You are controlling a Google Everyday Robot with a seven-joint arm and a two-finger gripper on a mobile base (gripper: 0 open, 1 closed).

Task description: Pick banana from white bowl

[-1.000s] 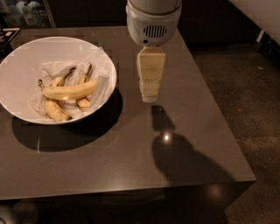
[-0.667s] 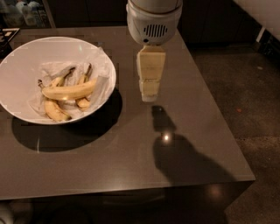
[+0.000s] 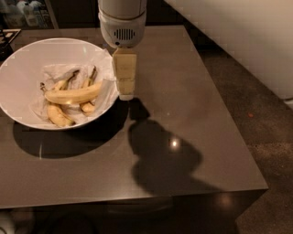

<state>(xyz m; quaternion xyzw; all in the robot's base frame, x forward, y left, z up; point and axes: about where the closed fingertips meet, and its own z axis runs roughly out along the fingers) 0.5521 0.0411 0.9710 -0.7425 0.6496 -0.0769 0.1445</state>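
The white bowl (image 3: pixel 23 68) sits on the left of a dark table (image 3: pixel 192 100). The banana (image 3: pixel 73 95), long and pale yellow, lies across the bowl's middle on crumpled white paper (image 3: pixel 55 71), on top of shorter bananas (image 3: pixel 58 115). My gripper (image 3: pixel 125 93) hangs down from the white wrist (image 3: pixel 122 20) just outside the bowl's right rim, above the table, about a hand's width right of the banana's right end. It holds nothing that I can see.
The table's right and front edges drop to a speckled floor (image 3: pixel 261 105). Part of my white arm shows at the far right. Dark shelving with bottles (image 3: pixel 23 13) is behind the bowl.
My gripper has moved left across the table, from well right of the bowl to right beside its right rim. The bowl and bananas have not moved.
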